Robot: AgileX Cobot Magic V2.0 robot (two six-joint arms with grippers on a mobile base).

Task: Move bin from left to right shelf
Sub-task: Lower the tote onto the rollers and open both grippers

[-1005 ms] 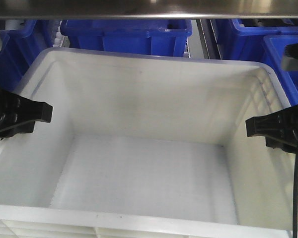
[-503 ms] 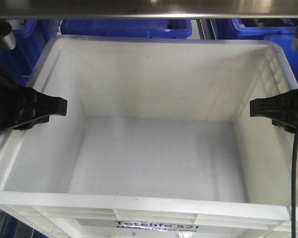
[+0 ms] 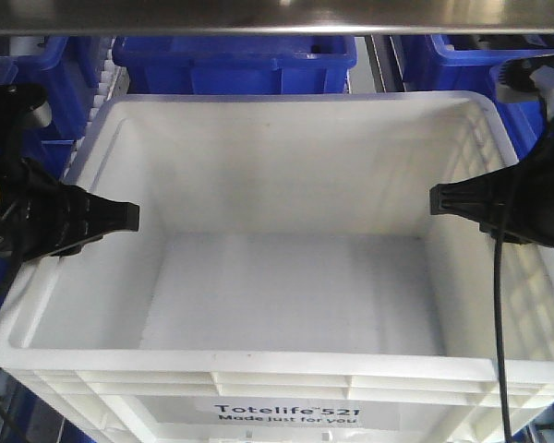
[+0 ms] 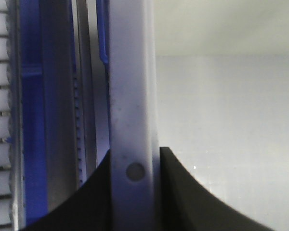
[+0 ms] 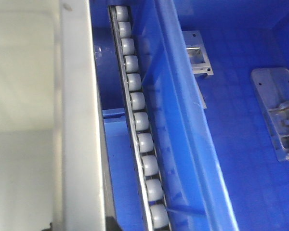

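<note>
The white bin point(image 3: 286, 365) fills the front view, open and empty, with a "Totelife 521" label on its front wall. My left gripper point(image 3: 111, 219) is shut on its left wall; the left wrist view shows the black fingers point(image 4: 183, 192) on either side of the white rim point(image 4: 130, 96). My right gripper point(image 3: 452, 200) is clamped on the right wall. In the right wrist view the rim point(image 5: 77, 120) runs down the frame, and only the black tips of the right gripper point(image 5: 79, 225) show at the bottom edge.
A metal shelf edge point(image 3: 277, 18) spans the top. Blue bins stand behind point(image 3: 235, 60), at the left point(image 3: 18, 74) and at the right point(image 3: 535, 83). A roller track point(image 5: 137, 125) runs beside the white bin; the neighbouring blue bin point(image 5: 231, 62) holds metal parts point(image 5: 279, 115).
The white bin has moved down and away from the camera, with both grippers holding its walls. Its front wall and label have come into view.
</note>
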